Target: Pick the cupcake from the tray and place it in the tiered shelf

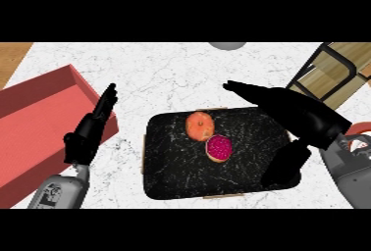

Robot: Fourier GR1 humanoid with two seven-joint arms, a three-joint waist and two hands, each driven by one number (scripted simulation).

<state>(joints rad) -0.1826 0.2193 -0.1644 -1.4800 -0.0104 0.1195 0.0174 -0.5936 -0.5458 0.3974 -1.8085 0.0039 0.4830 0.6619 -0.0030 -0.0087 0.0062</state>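
You have the cupcake [219, 148] lying near the middle of the black tray [174, 181], showing a round magenta top speckled with dots inside a pale tan rim. Touching its upper left side is an orange, rounded piece of food [200, 125], closer to the tray's far edge. Your right hand [301, 117] hangs over the tray's right side with its fingers stretched out straight toward the far edge and the thumb dropped toward the near right corner, clamped on nothing and clear of the cupcake. Your left hand [91, 130] rests off the tray's left edge, fingers straight and pointing up, overlapping the corner of a red box [36, 117]. The tiered shelf [333, 73], black-framed with wooden boards, stands at the counter's far right corner. The counter [174, 73] is white marble with grey veins; a grey rounded thing [227, 45] peeks in at its far edge.
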